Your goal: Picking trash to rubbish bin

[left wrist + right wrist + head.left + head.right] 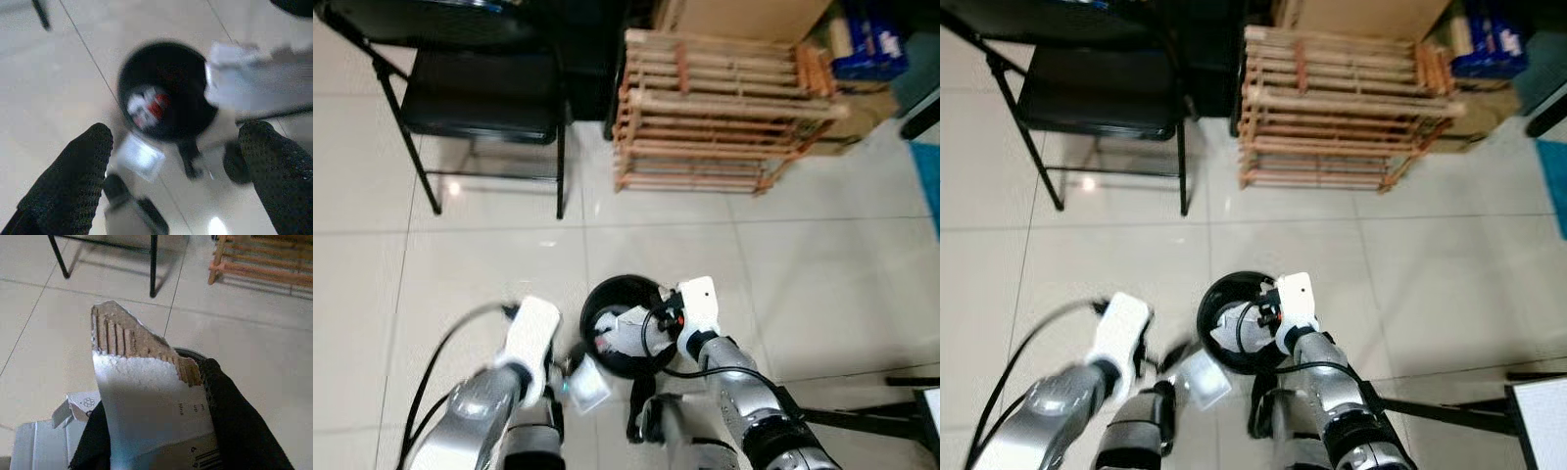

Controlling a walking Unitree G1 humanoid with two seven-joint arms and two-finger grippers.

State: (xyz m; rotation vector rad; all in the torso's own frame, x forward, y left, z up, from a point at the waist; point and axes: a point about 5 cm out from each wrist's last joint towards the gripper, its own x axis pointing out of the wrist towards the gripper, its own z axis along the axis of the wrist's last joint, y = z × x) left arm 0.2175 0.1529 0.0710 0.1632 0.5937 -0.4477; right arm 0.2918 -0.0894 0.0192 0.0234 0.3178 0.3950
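A torn piece of white-faced corrugated cardboard (146, 401) sits pinched between my right gripper's (151, 440) two black fingers (234, 426), its ragged brown fluted edge jutting out past the fingertips and a printed barcode showing near the wrist. From my head, that right gripper (656, 318) hangs at the right rim of the round black rubbish bin (607, 294) on the pale tiled floor (489, 255), the cardboard held over the bin's mouth.

My left gripper (176, 161) holds nothing, its fingers (73, 181) spread wide apart, and it hovers beside the bin on my left, looking down into it. Inside the bin lies crumpled white and red rubbish (146, 105). A small clear square plastic tray (141, 157) lies on the tiles just beside the bin, between it and my left arm (480, 401).

Further off stand a black folding metal chair (480, 93) on my left and a slatted wooden rack (715, 113) on my right, with brown cardboard boxes (744, 18) behind the rack.
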